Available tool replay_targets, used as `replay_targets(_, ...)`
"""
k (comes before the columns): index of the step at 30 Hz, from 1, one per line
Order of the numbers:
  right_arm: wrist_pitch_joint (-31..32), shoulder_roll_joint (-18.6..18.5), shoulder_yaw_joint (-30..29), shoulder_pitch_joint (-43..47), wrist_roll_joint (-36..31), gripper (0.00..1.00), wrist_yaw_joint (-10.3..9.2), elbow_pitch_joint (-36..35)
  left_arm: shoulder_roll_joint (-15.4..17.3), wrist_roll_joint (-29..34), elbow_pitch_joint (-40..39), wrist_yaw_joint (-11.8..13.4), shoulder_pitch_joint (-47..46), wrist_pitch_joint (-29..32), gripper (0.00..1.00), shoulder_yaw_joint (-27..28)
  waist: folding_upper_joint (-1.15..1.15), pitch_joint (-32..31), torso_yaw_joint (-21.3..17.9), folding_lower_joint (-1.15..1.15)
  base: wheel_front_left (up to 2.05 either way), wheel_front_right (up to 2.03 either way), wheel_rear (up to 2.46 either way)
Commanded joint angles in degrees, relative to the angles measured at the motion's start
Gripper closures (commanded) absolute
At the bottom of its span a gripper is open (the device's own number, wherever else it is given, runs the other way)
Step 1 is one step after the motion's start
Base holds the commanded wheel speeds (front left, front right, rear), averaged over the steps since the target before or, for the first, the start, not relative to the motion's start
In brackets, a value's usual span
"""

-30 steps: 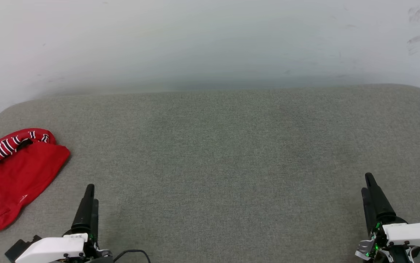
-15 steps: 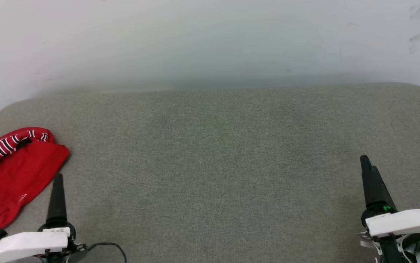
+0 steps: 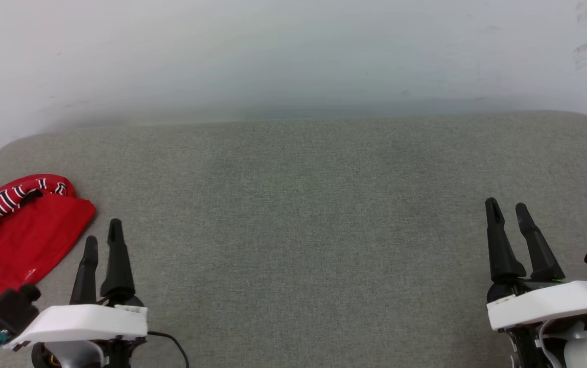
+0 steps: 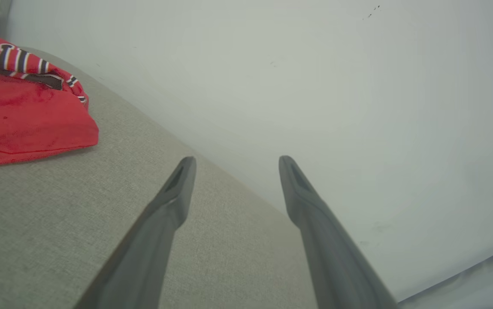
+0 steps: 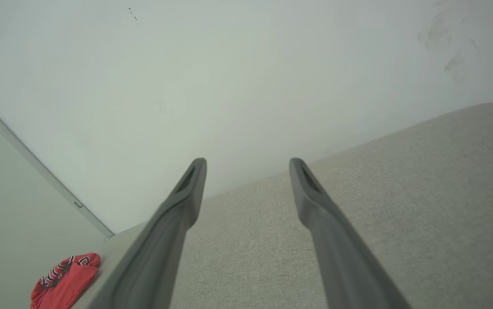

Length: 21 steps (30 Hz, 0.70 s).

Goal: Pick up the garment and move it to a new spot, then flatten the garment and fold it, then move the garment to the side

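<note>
Head view: the garment (image 3: pixel 22 235), a red jersey with red-white striped trim, lies crumpled in a heap at the far left of the grey fabric-covered surface (image 3: pixel 298 230), part of it running past the left edge of the frame. No lettering or number can be read in its present state. The left gripper (image 3: pixel 102 231) sits low on the left, just beside the heap's nearer right-hand edge but not touching it; its two fingers stand apart with a moderate gap and hold nothing. The right gripper (image 3: pixel 506 204) is at the opposite side, well apart from the garment, fingers likewise spread and empty. The left wrist view confirms bare fabric between that arm's fingers, with the jersey off to one side of them and not in their line. The pale wall (image 3: pixel 273 51) stands behind the surface. Assessment: the first step, the pick-up, is in hand and no grasp has been made; flattening, folding and the final move are all outstanding. The next move appears to call for the left arm to turn toward the heap, descend onto a raised fold and close on cloth alone. A loose bunch may slip or lift unevenly.
</note>
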Motion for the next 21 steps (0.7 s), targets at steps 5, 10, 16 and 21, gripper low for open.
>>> replay_targets(5,-1.3,-0.1,1.2,-1.0,-7.3,0.00,0.00,-1.9,1.4,10.1,-3.2,3.6,0.1,-1.3,0.00,-5.1,0.00,0.3,-0.1,0.00,0.00,0.00,0.00)
replay_targets(10,-2.1,0.0,1.8,-0.5,-12.5,0.00,0.00,-2.5,4.7,15.0,-3.4,9.8,0.2,-2.2,0.00,-11.2,0.00,0.4,-0.1,0.00,0.00,0.00,0.00)
replay_targets(16,-3.1,0.0,2.4,0.1,-17.4,0.00,0.00,-2.5,8.2,17.8,-3.9,14.9,-0.2,-3.1,0.00,-17.6,0.00,0.5,-0.1,0.00,0.00,0.00,0.00)
replay_targets(21,-3.9,0.0,2.1,0.5,-20.4,0.00,0.00,-2.1,9.9,18.9,-3.7,16.8,-0.6,-3.9,0.00,-21.9,0.00,0.6,-0.2,0.00,0.00,0.00,0.00)
